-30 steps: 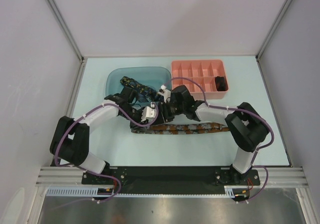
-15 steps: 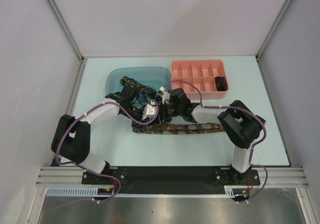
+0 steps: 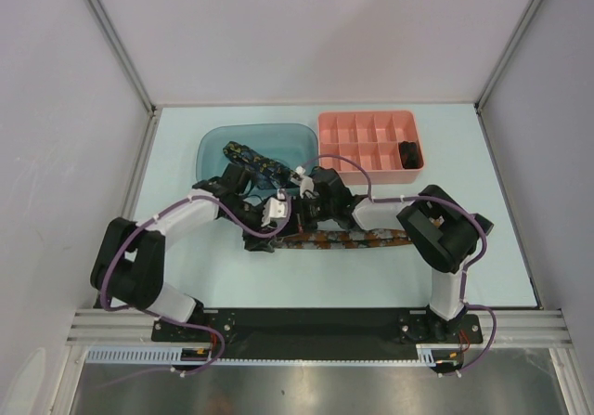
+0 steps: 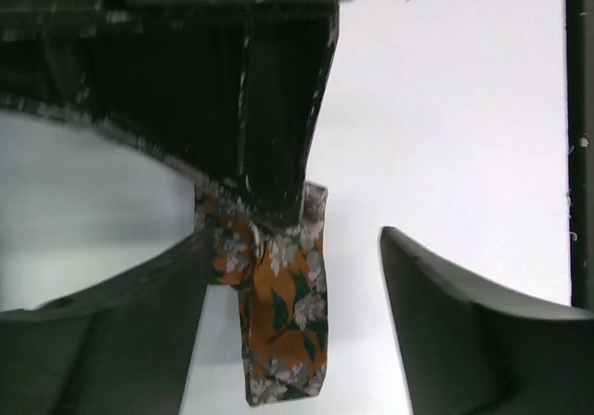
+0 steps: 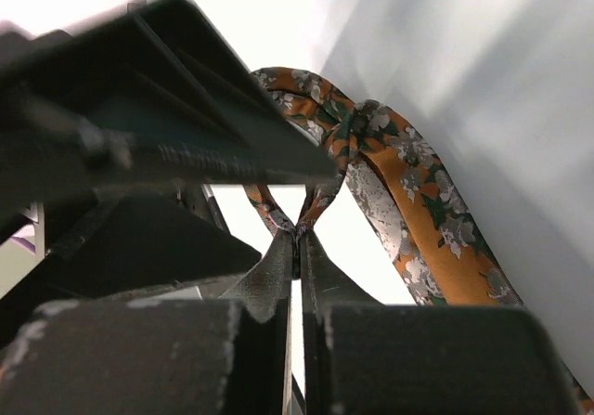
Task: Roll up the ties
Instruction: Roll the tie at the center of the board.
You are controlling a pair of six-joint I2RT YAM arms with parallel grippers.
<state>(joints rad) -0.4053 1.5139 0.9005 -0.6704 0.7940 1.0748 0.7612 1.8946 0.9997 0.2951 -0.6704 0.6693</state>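
Pale-blue table [image 3: 483,248]: the blue tray [image 3: 278,136] at the far edge holds the navy tie [image 3: 251,155]. The pink divided tray [image 3: 353,123] beside it holds one rolled bundle [image 3: 408,152]. Orange floral tie [image 3: 362,239] lies mid-table, parallel to the near edge, left end gathered into a fold.

Risk: the fold may slip or spring flat, as only one thin pinch holds it.

Right gripper [image 5: 299,234] is clenched on that fold. Left gripper [image 4: 292,239] is spread wide, the tie's tip between its fingers, ungripped.
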